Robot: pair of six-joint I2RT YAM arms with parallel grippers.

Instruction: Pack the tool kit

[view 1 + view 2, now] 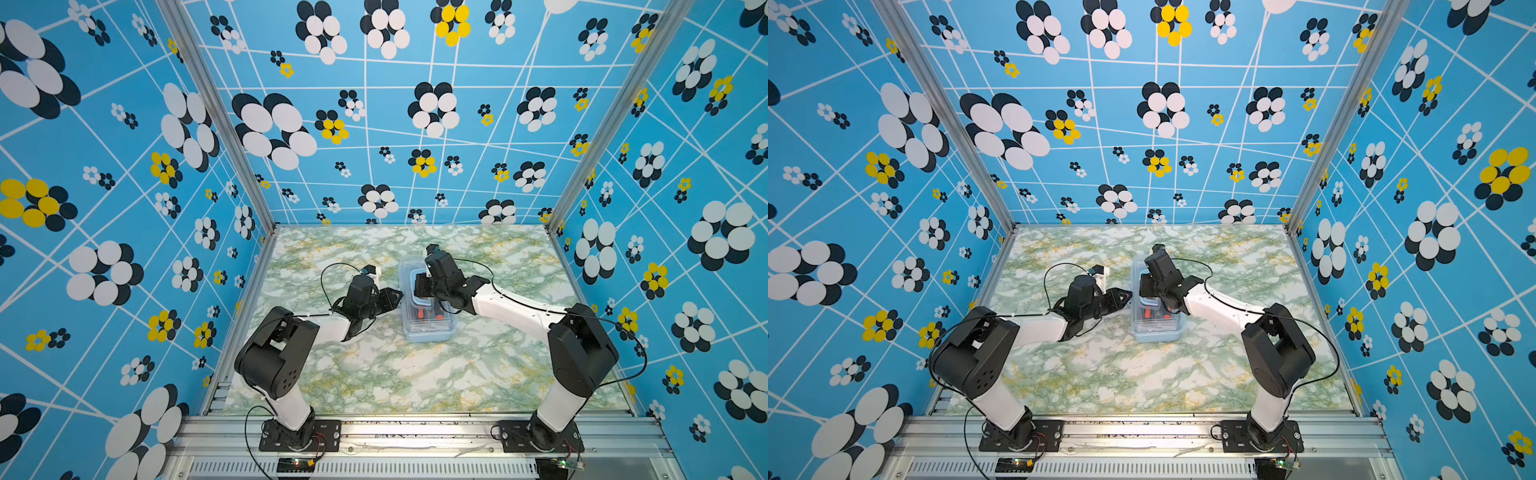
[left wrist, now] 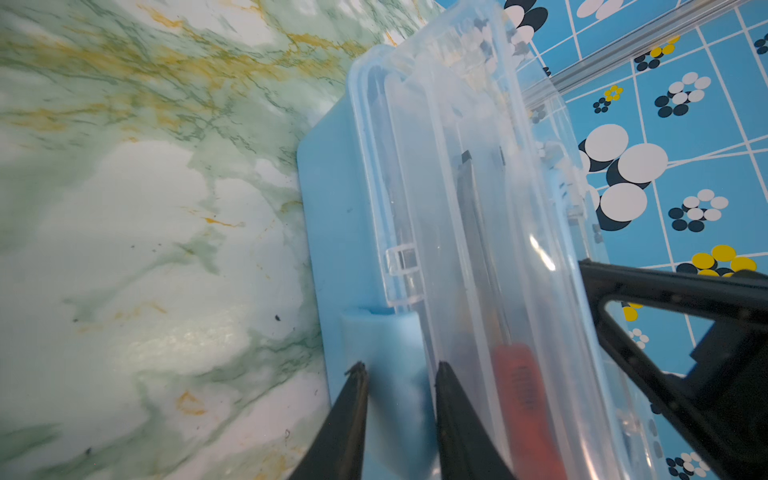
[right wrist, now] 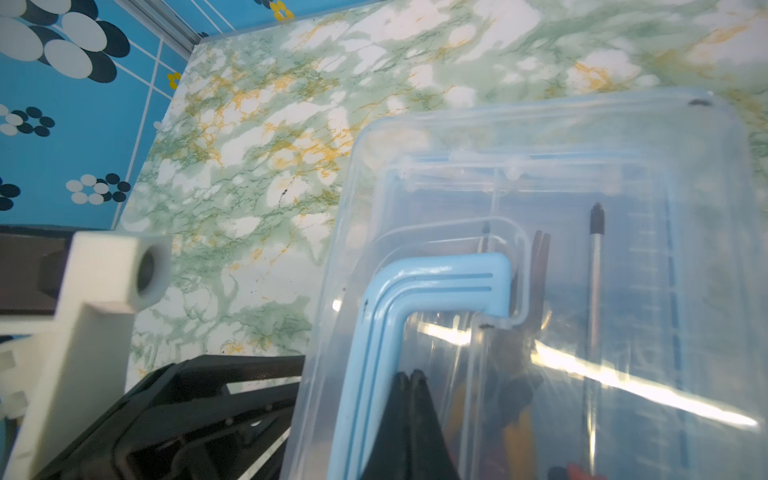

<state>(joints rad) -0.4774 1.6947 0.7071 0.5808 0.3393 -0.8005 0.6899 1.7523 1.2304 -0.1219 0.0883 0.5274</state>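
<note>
The left hand (image 2: 401,374) has a finger on either side of the light-blue side latch (image 2: 382,328) of the tool kit (image 1: 428,328). The fingers are part open, not yet closed on it, though the latch fills the gap between them. The right hand (image 3: 409,378) is closed with nothing between its tips. They sit on the clear lid (image 3: 623,174) just inside the bend of the blue handle (image 3: 440,282) (pressing or merely resting, I cannot tell). An orange screwdriver (image 2: 519,390) and a chrome shaft (image 3: 595,257) show through the lid, so the tools seem to be in and latching looks like the step in hand.

The box stands near the middle of the marbled surface (image 1: 374,374), its length running front to back. It looks like thin, stiff plastic, smooth and probably slippery, and the steel inside would add weight and could slide if the box is tipped. The handle is the natural hold for carrying, while the latch wants a firm squeeze against the rim. Open surface lies all round the box and the walls are well apart from it. The only crowding is the two hands, close together, one at its left flank and one over its lid.
</note>
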